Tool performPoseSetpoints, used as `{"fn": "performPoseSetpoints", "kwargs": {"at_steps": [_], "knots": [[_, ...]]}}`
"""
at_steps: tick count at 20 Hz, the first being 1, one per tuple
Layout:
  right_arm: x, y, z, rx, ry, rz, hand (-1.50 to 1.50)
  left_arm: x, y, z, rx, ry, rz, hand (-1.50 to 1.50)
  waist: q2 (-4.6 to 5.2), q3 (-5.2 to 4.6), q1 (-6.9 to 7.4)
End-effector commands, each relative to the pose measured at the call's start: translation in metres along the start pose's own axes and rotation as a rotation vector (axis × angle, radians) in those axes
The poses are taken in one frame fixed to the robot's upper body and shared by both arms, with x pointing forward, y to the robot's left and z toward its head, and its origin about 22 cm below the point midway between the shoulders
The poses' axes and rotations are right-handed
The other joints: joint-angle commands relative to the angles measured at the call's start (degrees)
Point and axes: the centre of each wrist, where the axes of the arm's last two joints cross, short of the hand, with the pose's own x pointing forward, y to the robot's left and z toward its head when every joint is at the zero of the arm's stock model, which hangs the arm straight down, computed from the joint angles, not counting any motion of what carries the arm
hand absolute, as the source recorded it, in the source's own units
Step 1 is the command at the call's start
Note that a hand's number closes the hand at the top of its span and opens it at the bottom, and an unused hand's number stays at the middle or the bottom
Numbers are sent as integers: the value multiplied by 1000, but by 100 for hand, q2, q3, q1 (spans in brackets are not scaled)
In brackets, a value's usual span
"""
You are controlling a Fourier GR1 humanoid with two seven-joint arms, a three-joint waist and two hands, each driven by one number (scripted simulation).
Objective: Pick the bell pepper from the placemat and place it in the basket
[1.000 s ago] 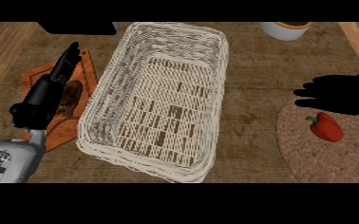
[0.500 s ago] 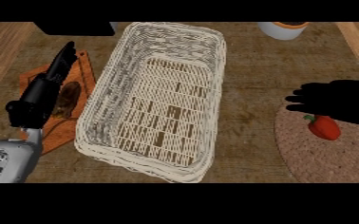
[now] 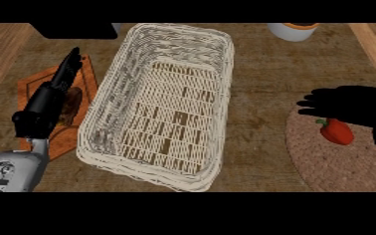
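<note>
A red bell pepper [image 3: 337, 132] lies on the round woven placemat [image 3: 323, 159] at the lower right. My right hand [image 3: 345, 105] hovers just above and behind the pepper, fingers spread and pointing left, holding nothing. The white wicker basket [image 3: 165, 59] fills the middle of the counter and has nothing in it. At the left, my left hand [image 3: 51, 99] rests open with fingers pointing up, over an orange board.
An orange cutting board [image 3: 84, 77] lies left of the basket under the left hand. A white pot [image 3: 294, 31] with an orange rim and dark contents stands at the top right. A black object [image 3: 77, 30] sits at the top left.
My right hand has drifted down and toward the pepper, now partly over its top. The left hand has stayed in place.
</note>
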Motion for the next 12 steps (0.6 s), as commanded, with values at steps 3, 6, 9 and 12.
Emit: {"fn": "performPoseSetpoints", "kwargs": {"at_steps": [3, 6, 9, 12], "knots": [[-4, 20, -4, -4, -50, -12, -150, -6, 15, -5, 12, 21, 5, 0, -13, -1, -61], [-11, 0, -20, -22, -60, -7, -150, -8, 4, 2, 1, -5, 7, 0, -7, -2, -24], [-20, 30, -15, -17, -49, -29, -150, 3, 5, 16, -4, 8, -9, 0, -11, 1, -11], [-22, 31, -33, -18, -55, -48, -150, 12, -2, -9, 0, -5, -9, 0, 1, 1, -21]]}}
